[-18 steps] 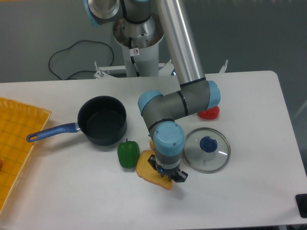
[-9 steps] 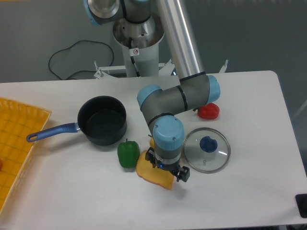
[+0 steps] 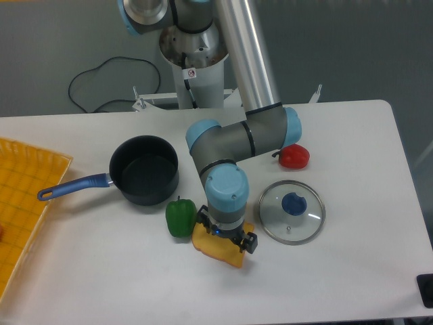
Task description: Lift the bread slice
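- 1 gripper (image 3: pixel 227 231) hangs over the bread slice (image 3: pixel 215 248), fingers spread, we see.
- Beside it we find a green pepper (image 3: pixel 180 217) on the worktop (image 3: pixel 101 271).

One fixed camera looks down from high at the front of the surface (image 3: pixel 352 135), facing the arm's base — a mid-distance view taking in nearly the whole top. The end effector (image 3: pixel 226 233) sits just below frame centre; behind it stands the base column, far to its left a yellow tray (image 3: pixel 27 196) — cut by the frame edge.
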Motion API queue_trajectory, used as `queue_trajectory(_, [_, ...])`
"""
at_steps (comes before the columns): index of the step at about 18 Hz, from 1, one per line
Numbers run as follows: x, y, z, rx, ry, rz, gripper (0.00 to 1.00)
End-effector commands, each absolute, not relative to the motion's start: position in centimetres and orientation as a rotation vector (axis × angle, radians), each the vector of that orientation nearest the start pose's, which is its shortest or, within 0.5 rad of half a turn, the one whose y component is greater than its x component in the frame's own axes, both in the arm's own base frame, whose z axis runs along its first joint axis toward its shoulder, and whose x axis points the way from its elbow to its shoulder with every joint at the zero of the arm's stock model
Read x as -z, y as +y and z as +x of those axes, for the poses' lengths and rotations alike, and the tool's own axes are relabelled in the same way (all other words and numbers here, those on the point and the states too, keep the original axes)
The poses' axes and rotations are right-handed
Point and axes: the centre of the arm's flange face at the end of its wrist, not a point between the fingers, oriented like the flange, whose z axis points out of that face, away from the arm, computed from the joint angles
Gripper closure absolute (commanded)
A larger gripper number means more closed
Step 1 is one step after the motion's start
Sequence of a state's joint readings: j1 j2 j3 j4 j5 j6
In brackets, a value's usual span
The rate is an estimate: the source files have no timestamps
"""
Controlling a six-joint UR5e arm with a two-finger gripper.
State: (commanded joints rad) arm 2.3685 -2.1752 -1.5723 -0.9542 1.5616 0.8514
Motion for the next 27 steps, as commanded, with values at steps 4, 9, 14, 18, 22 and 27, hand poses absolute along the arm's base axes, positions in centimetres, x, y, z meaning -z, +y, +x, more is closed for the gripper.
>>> queue_trajectory(4, [-18.4, 56.0, -38.2, 0.010, 0.084, -3.134, 0.00])
queue_trajectory(9, [-17.7, 56.1, -38.1, 0.022, 0.089, -3.139, 0.00])
queue_trajectory(14, [-17.5, 56.1, -38.2, 0.020, 0.094, -3.137, 0.00])
queue_trajectory(18, [-17.3, 56.2, -38.1, 0.014, 0.094, -3.140, 0.00])
queue_trajectory(22, [-17.3, 56.2, -38.2, 0.012, 0.094, -3.141, 0.16])
queue_trajectory(27, [-18.1, 56.4, -38.6, 0.003, 0.089, -3.132, 0.84])
